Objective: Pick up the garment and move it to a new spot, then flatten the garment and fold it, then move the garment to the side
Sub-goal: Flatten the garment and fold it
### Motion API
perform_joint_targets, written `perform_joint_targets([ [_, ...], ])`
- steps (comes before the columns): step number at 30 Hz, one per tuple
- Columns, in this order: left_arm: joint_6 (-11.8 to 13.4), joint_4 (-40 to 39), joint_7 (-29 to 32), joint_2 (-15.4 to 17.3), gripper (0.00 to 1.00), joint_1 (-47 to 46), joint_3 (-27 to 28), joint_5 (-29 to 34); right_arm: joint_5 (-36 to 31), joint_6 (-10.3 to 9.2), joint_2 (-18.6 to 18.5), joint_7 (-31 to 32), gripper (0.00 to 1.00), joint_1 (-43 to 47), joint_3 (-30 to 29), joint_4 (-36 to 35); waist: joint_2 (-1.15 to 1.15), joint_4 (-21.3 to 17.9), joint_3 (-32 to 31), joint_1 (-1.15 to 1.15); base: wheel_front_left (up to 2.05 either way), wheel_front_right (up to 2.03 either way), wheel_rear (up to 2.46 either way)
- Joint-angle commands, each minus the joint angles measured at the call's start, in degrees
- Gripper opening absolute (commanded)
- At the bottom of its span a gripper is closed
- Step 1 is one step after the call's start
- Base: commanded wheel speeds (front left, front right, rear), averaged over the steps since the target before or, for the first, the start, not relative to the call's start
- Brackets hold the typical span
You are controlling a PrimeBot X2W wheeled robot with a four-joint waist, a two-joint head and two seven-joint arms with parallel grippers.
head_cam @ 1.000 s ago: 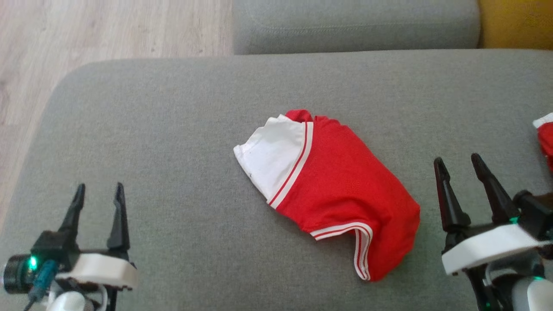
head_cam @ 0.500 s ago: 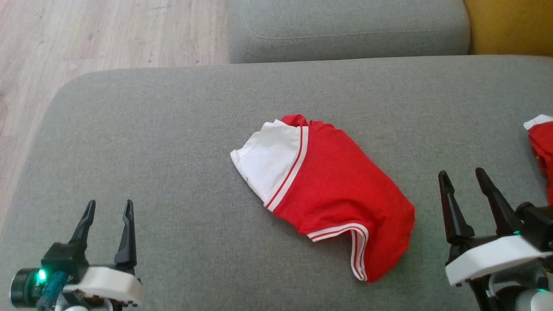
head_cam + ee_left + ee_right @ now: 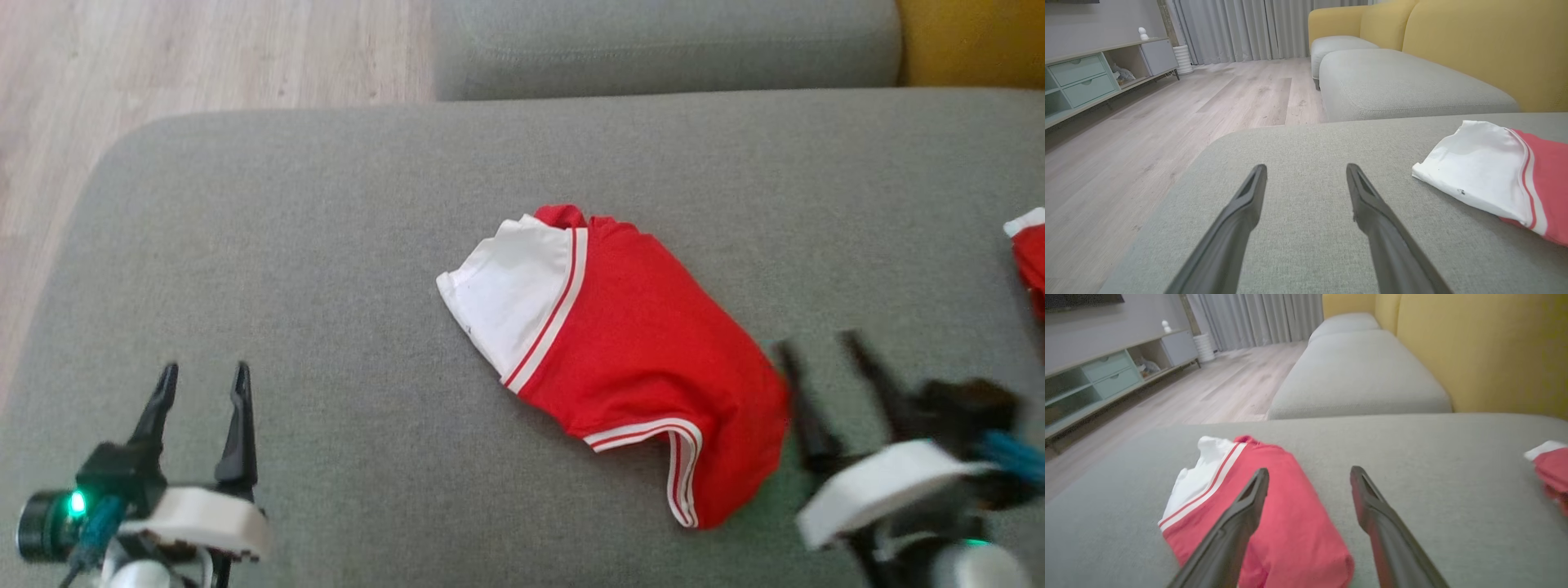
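The garment (image 3: 637,367), a red piece with a white panel and white-and-red striped trim, is lying bunched near the middle of a wide gray sofa cushion (image 3: 326,245). Its white panel is pointing toward the robot's left and its red bulk is trailing toward the near right.

The left pincer (image 3: 204,371) is hovering at the near left of the cushion, well apart from the garment, with its two dark fingers standing wide apart and holding nothing. In the left wrist view the bare gray fabric is showing between those fingers, and the garment's white end is lying off to the right.

The right pincer (image 3: 818,343) is appearing blurred in the head view, just beside the garment's right edge. Its fingers are also spreading wide with nothing between them. In the right wrist view one finger is crossing in front of the red cloth; whether it is touching cannot be told.

A second red-and-white cloth (image 3: 1030,253) is lying at the cushion's far right edge.
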Motion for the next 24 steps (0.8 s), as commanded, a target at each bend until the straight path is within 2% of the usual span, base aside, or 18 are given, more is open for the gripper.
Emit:
perform_joint_targets([
  [1, 0.2, -1.7, -0.58, 1.99, 1.0, -3.94, 2.12, 0.39, 0.52, -0.04, -0.96, 0.55, 1.0, -3.27, 2.26, -1.55, 0.0, 0.35, 0.71, 0.0, 0.0, 0.0, 0.0],
  [7, 0.07, -1.83, -1.62, 0.46, 1.0, -7.73, 0.93, 1.47, 3.77, -0.04, -5.41, 5.5, 1.0, -10.65, 16.64, 5.49, 0.0, 2.96, 4.44, 0.0, 0.0, 0.0, 0.0],
  [14, -1.34, 0.82, -3.53, -2.53, 1.0, -12.47, -1.62, 2.48, 6.12, -0.04, -8.1, 8.92, 1.0, -21.4, 30.11, 18.85, 0.0, 7.9, 8.03, 0.0, 0.0, 0.0, 0.0],
  [19, -2.32, 3.27, -5.37, -4.82, 1.0, -14.32, -3.11, 2.64, 6.09, -0.04, -9.09, 15.56, 1.0, -25.07, 33.78, 30.91, 0.0, 10.82, 8.88, 0.0, 0.0, 0.0, 0.0],
  [22, -2.8, 4.62, -5.95, -5.78, 1.0, -14.52, -3.77, 2.44, 7.49, -0.04, -8.51, 18.84, 1.0, -25.18, 34.4, 34.38, 0.0, 11.73, 8.91, 0.0, 0.0, 0.0, 0.0],
  [23, -2.94, 5.4, -6.35, -6.1, 1.0, -14.56, -3.79, 2.23, 8.41, -0.04, -8.43, 19.01, 0.46, -25.26, 34.63, 34.9, 0.0, 11.9, 8.74, 0.0, 0.0, 0.0, 0.0],
  [24, -2.98, 5.71, -6.53, -6.18, 1.0, -14.54, -3.78, 2.18, 8.88, -0.04, -8.45, 18.6, 0.0, -25.27, 34.75, 34.64, 0.0, 11.89, 8.63, 0.0, 0.0, 0.0, 0.0],
])
